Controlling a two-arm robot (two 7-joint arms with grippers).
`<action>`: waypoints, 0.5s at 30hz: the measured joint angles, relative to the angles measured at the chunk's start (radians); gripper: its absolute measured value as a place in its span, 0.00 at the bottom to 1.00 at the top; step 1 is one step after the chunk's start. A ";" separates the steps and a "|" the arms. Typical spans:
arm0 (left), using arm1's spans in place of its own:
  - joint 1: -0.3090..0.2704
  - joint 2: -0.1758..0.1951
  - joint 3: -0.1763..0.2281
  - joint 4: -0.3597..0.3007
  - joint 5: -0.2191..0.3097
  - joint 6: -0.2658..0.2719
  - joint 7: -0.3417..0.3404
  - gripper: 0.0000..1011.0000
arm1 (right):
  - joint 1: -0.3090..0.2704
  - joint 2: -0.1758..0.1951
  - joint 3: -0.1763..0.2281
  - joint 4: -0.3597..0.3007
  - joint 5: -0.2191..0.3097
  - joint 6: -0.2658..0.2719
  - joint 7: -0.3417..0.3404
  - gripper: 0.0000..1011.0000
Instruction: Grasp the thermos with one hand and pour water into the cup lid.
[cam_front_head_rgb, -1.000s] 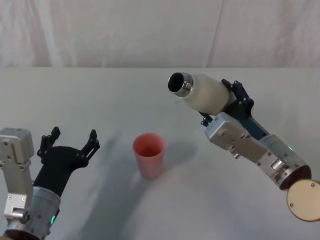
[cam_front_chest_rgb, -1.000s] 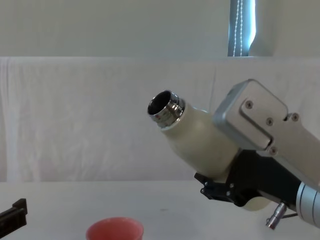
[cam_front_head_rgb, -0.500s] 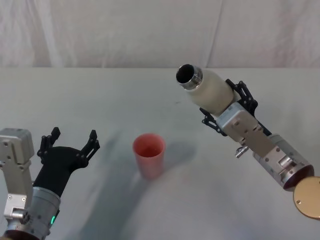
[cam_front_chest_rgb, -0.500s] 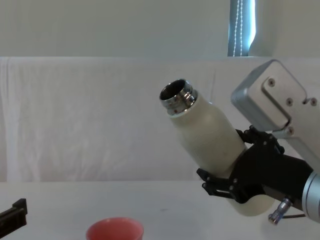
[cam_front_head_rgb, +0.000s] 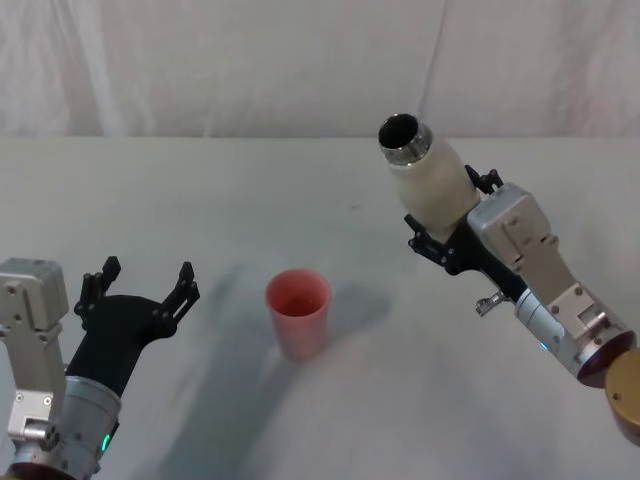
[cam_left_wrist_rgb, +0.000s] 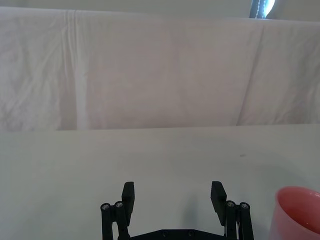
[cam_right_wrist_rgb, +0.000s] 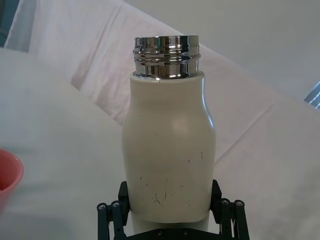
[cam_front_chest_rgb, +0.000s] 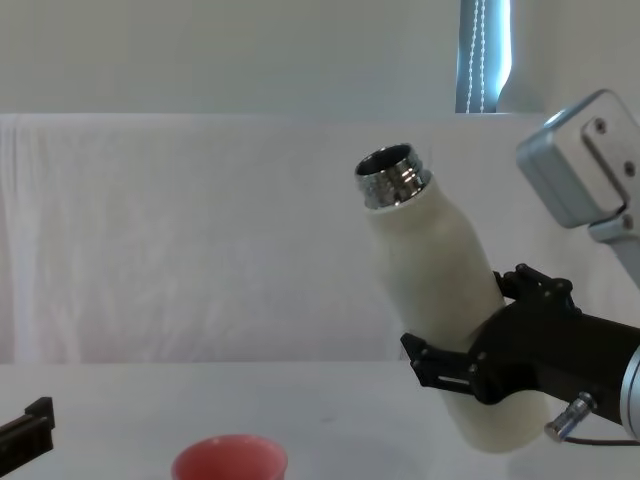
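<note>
The cream-white thermos is held in the air, tilted with its open steel neck up and leaning toward the left. My right gripper is shut on its lower body, to the right of the cup. The salmon-pink cup lid stands upright on the table, below and left of the thermos. My left gripper rests low at the left with its fingers open and nothing between them.
A white cloth hangs as a backdrop behind the table. A round tan disc shows at the right arm's end near the lower right edge.
The right arm has swung the thermos to the right and raised its neck, so it stands more upright and farther from the cup. The left arm and cup stay put.
</note>
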 joint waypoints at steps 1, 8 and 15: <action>0.000 0.000 0.000 0.000 0.000 0.000 0.000 0.99 | 0.000 -0.001 0.002 0.000 0.009 0.002 0.003 0.94; 0.000 0.000 0.000 0.000 0.000 0.000 0.000 0.99 | -0.005 -0.008 0.014 0.005 0.060 0.015 0.012 0.94; 0.000 0.000 0.000 0.000 0.000 0.000 0.000 0.99 | -0.016 -0.027 0.041 0.009 0.148 0.041 0.031 0.94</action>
